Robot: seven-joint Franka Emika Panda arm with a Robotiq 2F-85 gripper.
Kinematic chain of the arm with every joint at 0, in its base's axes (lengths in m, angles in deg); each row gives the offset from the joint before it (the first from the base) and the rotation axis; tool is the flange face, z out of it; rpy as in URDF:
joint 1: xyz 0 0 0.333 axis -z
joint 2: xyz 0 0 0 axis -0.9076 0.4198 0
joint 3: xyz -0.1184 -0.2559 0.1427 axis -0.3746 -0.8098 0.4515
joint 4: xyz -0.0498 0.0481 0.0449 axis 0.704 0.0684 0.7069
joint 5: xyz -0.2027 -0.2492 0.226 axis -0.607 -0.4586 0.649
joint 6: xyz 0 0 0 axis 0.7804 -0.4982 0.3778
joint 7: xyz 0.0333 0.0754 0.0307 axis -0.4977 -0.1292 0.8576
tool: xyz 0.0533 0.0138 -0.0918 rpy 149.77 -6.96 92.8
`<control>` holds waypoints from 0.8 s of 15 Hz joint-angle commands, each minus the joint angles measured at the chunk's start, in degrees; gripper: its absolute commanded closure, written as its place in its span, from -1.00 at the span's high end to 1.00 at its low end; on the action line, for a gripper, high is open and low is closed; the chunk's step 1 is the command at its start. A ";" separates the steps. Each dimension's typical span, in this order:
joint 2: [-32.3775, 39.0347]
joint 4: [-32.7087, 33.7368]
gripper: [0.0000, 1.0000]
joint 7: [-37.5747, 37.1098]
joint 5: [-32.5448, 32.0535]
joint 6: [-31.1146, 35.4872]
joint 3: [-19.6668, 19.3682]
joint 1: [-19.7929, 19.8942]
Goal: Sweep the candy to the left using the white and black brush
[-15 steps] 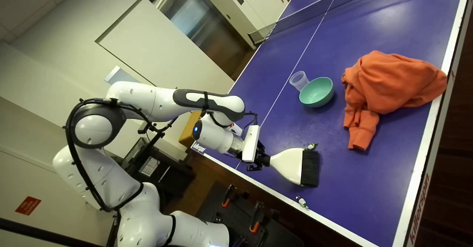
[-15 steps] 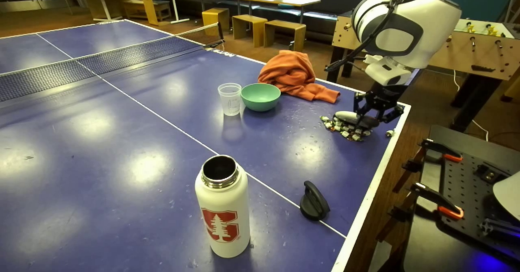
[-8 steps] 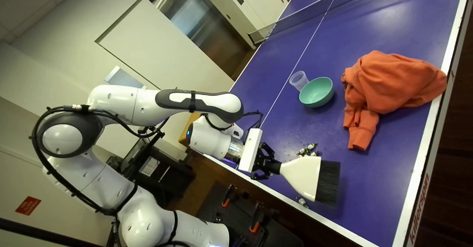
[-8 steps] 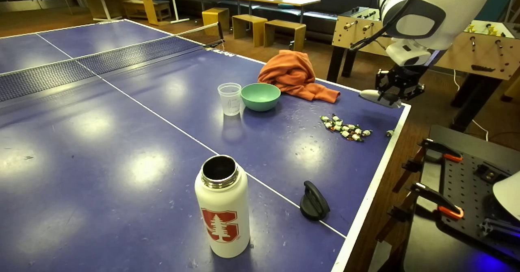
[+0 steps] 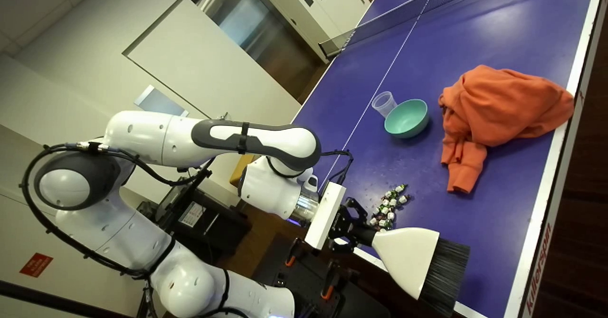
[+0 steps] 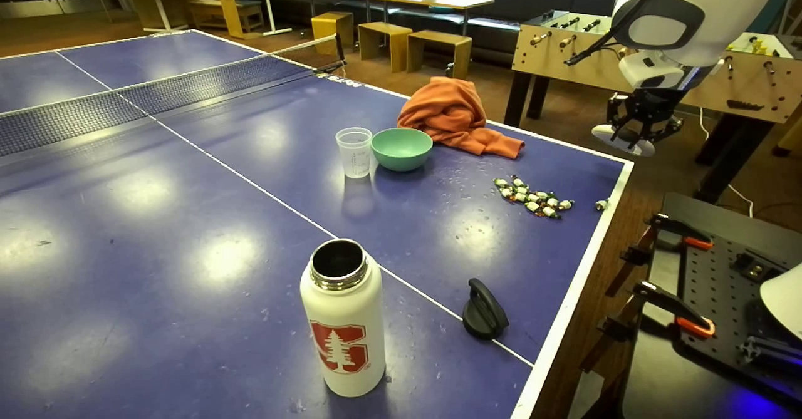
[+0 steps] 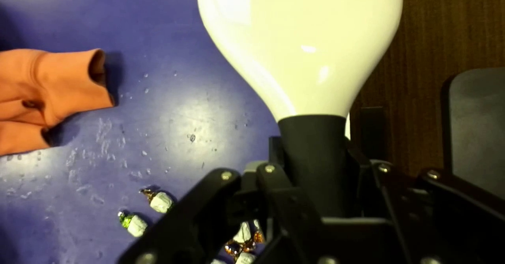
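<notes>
with the gripper [image 5: 359, 233] closed firmly on the black handle [image 7: 313, 149] of the white and black brush [image 5: 413, 256], holds it raised near a corner of the blue table [image 5: 498, 223], apparently between sweeping strokes. next likely calls for lowering the bristles [image 5: 446, 275] beside the candy [image 6: 532, 206], clustered on the table apart from the brush with a stray piece [image 6: 601, 205] by the white border [image 6: 584, 268], then pushing left. compared with a second ago, shows the brush lifted higher and carried off toward the corner, leaving the candy uncovered and seemingly unmoved.
</notes>
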 commanded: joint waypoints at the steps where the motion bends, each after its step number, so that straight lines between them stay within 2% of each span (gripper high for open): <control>1: 0.00 0.00 -0.25 0.00 0.08 0.00 0.00 -0.23; 2: 0.00 0.00 -0.75 0.00 0.13 0.00 0.00 -0.47; 6: -1.66 -0.56 -0.75 1.30 9.30 0.56 4.27 3.34; 7: -3.07 -2.18 -0.75 -4.03 6.26 0.56 9.27 6.97; 8: -2.95 -2.29 -0.75 -5.13 6.36 0.56 11.08 8.17; 9: -3.46 -3.42 -0.75 -7.46 6.08 0.40 14.82 10.61; 12: -2.90 -4.54 -0.75 -12.94 5.98 -0.55 29.53 21.49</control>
